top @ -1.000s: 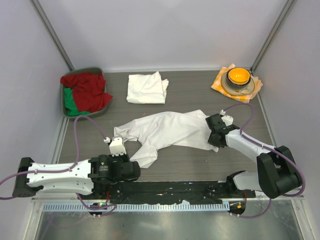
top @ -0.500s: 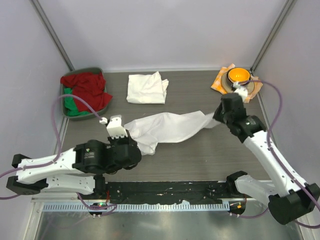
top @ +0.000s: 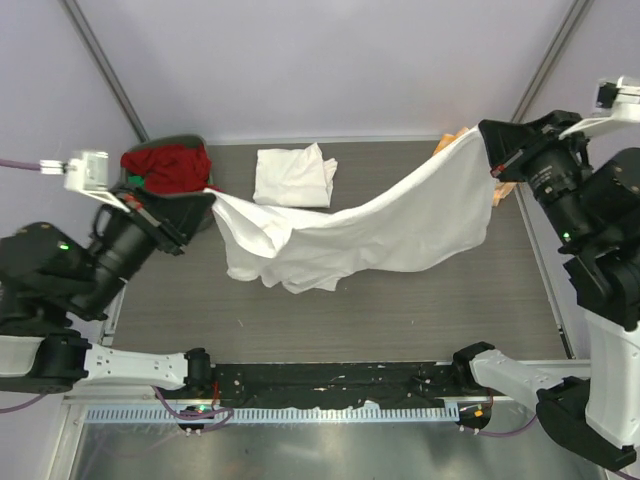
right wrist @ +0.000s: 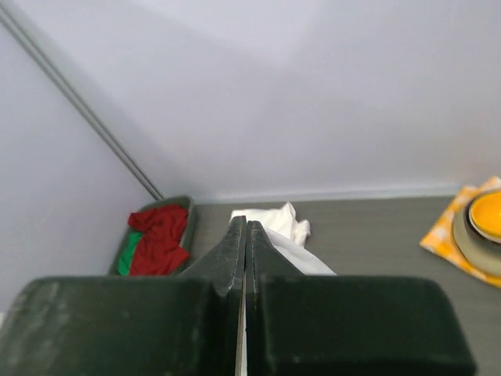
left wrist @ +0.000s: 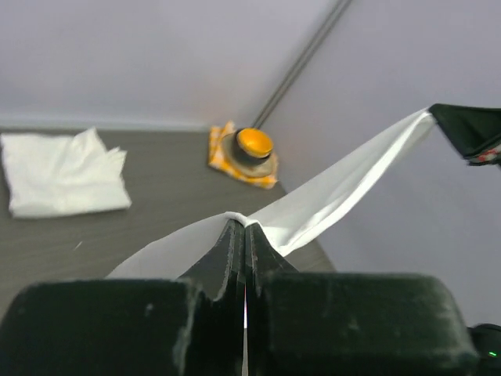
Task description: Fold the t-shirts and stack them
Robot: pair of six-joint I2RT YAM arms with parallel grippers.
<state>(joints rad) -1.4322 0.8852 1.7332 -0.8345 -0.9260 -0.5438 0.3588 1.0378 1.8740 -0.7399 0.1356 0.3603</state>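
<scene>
A white t-shirt (top: 370,225) hangs stretched in the air between my two grippers, sagging in the middle above the table. My left gripper (top: 205,192) is shut on its left end, raised at the left; the cloth shows over the fingertips in the left wrist view (left wrist: 313,211). My right gripper (top: 487,143) is shut on its right end, raised at the far right; a strip of cloth shows beside the fingers in the right wrist view (right wrist: 301,258). A second white t-shirt (top: 293,177) lies folded at the back of the table, also in the left wrist view (left wrist: 63,172).
A grey bin (top: 132,222) with red and green cloth (top: 165,165) stands at the back left. An orange bowl on a checked cloth (left wrist: 244,149) sits at the back right, mostly hidden behind the raised t-shirt's right end and the right gripper in the top view. Grey walls close in on three sides.
Both grippers have risen high and moved apart, lifting the t-shirt off the table and stretching it out between them.
</scene>
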